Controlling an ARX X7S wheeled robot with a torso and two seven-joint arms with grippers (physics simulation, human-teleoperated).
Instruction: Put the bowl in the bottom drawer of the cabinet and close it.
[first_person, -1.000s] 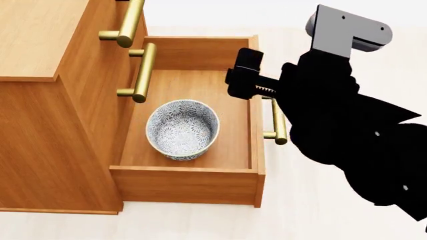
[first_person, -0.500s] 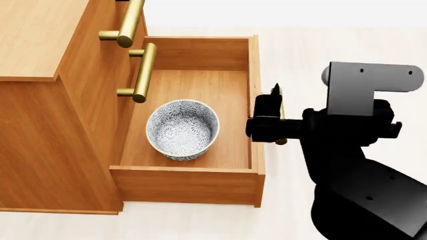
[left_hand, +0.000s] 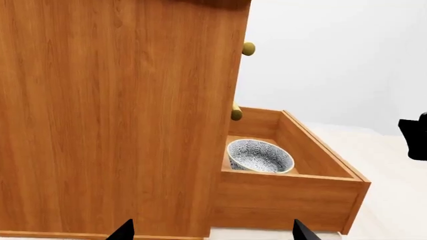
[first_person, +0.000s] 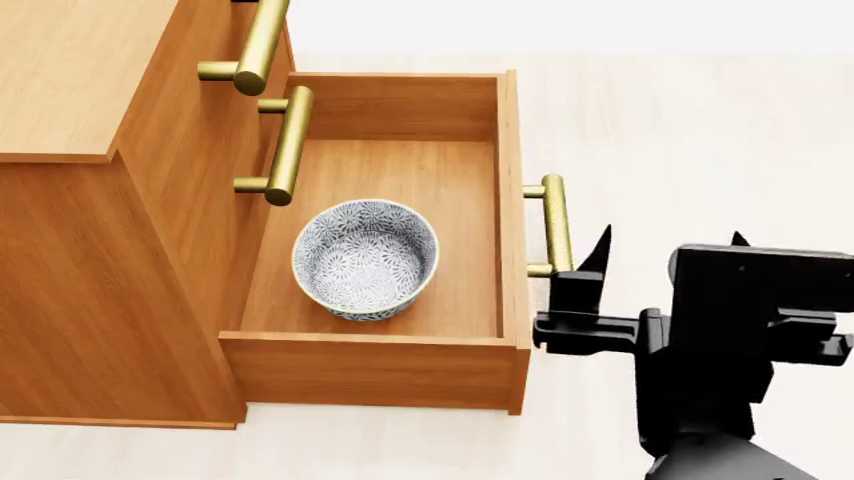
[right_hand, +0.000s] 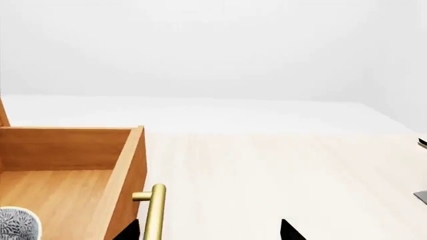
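Half the job looks done: the cabinet (first_person: 94, 250) stands at left, and the bowl (first_person: 366, 257) sits upright on the floor of the pulled-out bottom drawer (first_person: 387, 370), clear of its walls. Further right, the brass handle (first_person: 555, 226); just beside it hovers the right gripper (first_person: 661, 255), spread and empty. Left gripper (left_hand: 212, 231), spread too. Next up, I'd say: push that front squarely in.

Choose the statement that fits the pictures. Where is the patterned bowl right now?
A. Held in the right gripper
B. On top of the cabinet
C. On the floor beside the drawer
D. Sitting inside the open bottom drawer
D: the bowl rests on the floor of the pulled-out bottom drawer, with neither gripper touching it.
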